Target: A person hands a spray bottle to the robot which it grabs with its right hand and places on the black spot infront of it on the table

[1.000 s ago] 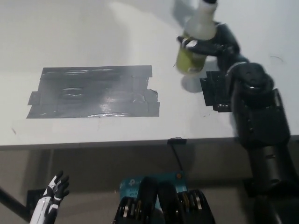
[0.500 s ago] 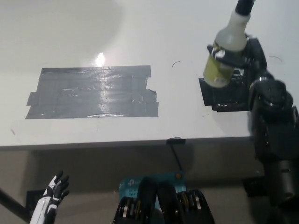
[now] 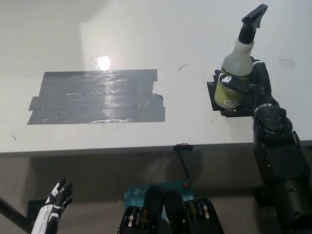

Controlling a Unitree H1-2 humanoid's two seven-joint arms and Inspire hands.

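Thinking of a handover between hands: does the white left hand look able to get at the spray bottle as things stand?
Probably not. The white left hand hangs below the white table edge at far left; the yellow-filled spray bottle is far right, wrapped by the black right hand.

white table [image 3: 146, 29], grey tape patch [image 3: 95, 96], perhaps black spot [image 3: 219, 105]

One white table [image 3: 146, 29] carries one spray bottle [image 3: 235, 78] with a black trigger nozzle and yellowish liquid inside. Two taped patches lie on the table: one large grey tape patch [image 3: 97, 102] and one small black spot [image 3: 219, 103]. Two robot hands show: one black right hand [image 3: 251, 85] and one white left hand [image 3: 54, 204].
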